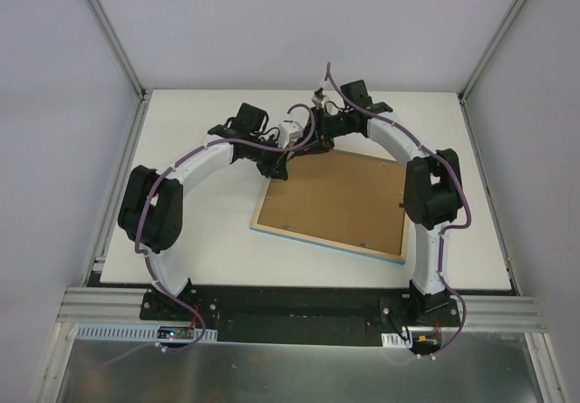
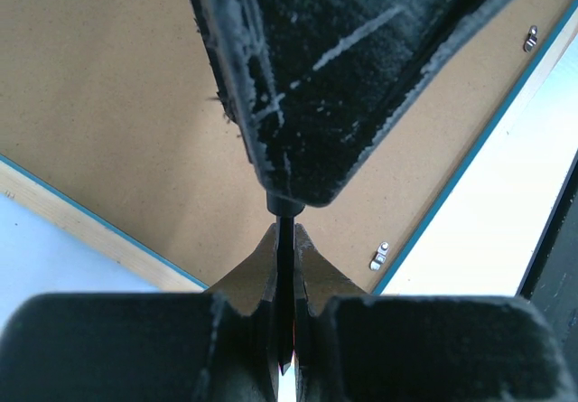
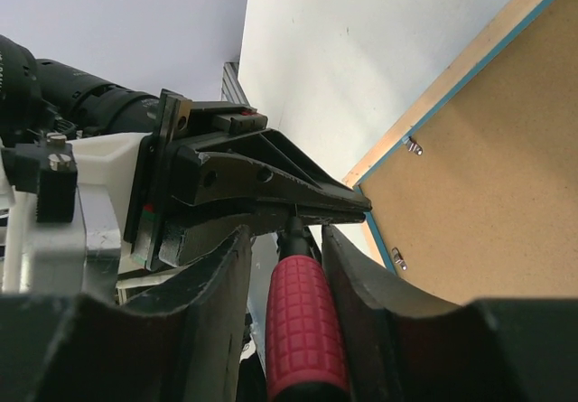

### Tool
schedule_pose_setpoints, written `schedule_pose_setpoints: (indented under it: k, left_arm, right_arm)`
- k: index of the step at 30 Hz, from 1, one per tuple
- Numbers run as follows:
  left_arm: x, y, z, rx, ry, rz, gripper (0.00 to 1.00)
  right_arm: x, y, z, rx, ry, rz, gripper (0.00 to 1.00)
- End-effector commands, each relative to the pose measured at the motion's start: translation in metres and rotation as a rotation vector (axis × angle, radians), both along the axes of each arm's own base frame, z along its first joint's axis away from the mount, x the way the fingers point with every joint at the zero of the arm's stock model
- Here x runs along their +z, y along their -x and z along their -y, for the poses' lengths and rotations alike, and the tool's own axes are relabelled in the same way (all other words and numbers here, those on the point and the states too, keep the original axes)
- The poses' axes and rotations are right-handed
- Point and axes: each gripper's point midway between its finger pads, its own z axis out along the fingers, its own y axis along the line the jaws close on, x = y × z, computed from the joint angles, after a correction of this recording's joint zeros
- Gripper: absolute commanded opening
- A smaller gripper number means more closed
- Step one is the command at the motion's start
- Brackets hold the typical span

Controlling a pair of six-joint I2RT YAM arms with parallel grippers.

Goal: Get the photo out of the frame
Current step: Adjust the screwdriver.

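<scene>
The frame (image 1: 326, 244) lies face down on the table, its pale wood rim and blue edge (image 2: 470, 163) around a brown backing board (image 1: 335, 199). The photo is hidden under that board. Both grippers meet above the frame's far left corner. My left gripper (image 2: 284, 230) is shut on the thin dark shaft (image 2: 284, 285) of a tool. My right gripper (image 3: 287, 235) is closing round the same tool's red gridded handle (image 3: 302, 321). The left gripper's black fingers (image 3: 271, 185) cross the top of the handle in the right wrist view.
Small metal turn clips (image 2: 380, 256) (image 3: 413, 145) hold the backing board along the rim. The white table (image 1: 199, 240) lies round the frame, with grey walls behind and at both sides. The right arm's elbow (image 1: 433, 190) hangs over the frame's right edge.
</scene>
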Motion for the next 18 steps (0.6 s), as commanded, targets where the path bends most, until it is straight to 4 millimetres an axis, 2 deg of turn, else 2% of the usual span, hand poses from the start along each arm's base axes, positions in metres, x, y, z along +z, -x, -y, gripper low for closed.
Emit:
schedule_pose_setpoints:
  k: [1, 6, 10, 13, 16, 17, 18]
  left_arm:
    - [-0.002, 0.003, 0.002, -0.012, 0.022, -0.005, 0.0]
    - [-0.004, 0.004, 0.001, -0.013, 0.016, -0.004, 0.0]
    - [-0.005, 0.002, 0.0, -0.009, 0.007, 0.005, 0.0]
    - [-0.004, -0.001, -0.001, 0.0, 0.002, 0.013, 0.0]
    - [-0.002, -0.006, -0.003, 0.026, -0.005, 0.018, 0.0]
    - [-0.001, -0.009, -0.005, 0.038, -0.006, 0.02, 0.05]
    - [0.0, -0.012, -0.007, 0.05, -0.004, 0.019, 0.19]
  right_arm:
    - [0.027, -0.002, -0.013, 0.023, -0.06, 0.046, 0.37]
    - [0.026, 0.005, -0.021, 0.062, -0.068, 0.045, 0.2]
    - [0.018, 0.008, -0.021, 0.075, -0.046, 0.043, 0.13]
    - [0.014, 0.013, -0.021, 0.092, -0.03, 0.046, 0.01]
    - [0.015, 0.016, -0.019, 0.103, -0.011, 0.061, 0.01]
    - [0.014, 0.016, -0.018, 0.102, -0.002, 0.072, 0.01]
    - [0.014, 0.015, -0.016, 0.097, 0.009, 0.083, 0.01]
